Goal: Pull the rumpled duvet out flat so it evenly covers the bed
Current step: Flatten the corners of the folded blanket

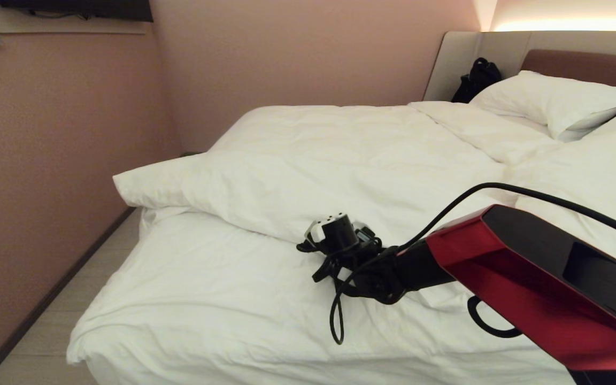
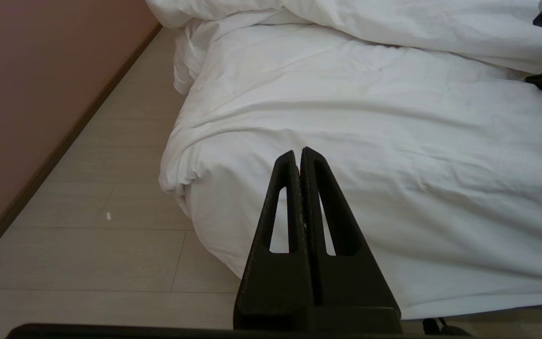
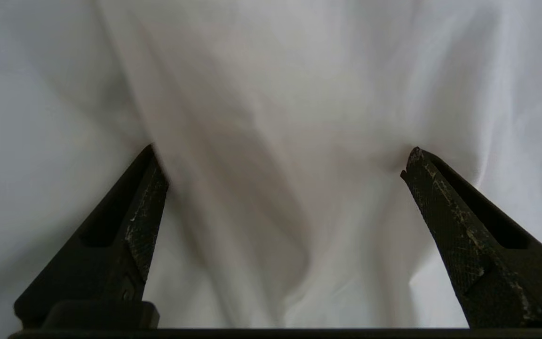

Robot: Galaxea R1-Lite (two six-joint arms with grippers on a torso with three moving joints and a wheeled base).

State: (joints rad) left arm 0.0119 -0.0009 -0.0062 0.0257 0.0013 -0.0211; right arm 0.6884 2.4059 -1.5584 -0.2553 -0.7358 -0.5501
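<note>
The white duvet [image 1: 340, 155] lies bunched over the upper half of the bed, its lower edge [image 1: 222, 208] folded back across the middle. Below that edge the sheeted mattress [image 1: 206, 299] is bare. My right gripper [image 1: 316, 259] reaches in from the lower right and sits at the duvet's folded edge. In the right wrist view it [image 3: 282, 160] is open wide, fingers [image 3: 151, 188] pressed into creased white cloth [image 3: 271, 94], nothing pinched between them. My left gripper [image 2: 300, 153] is shut and empty, hanging off the bed's foot corner [image 2: 181, 174]. The duvet's edge [image 2: 393, 23] shows beyond it.
Plump white pillows [image 1: 548, 99] and a black bag [image 1: 479, 77] lie against the padded headboard [image 1: 580, 64]. A pink wall [image 1: 46, 160] runs along the bed's left side, leaving a narrow strip of pale floor [image 1: 72, 305]. A black cable [image 1: 337, 315] loops from my right arm onto the sheet.
</note>
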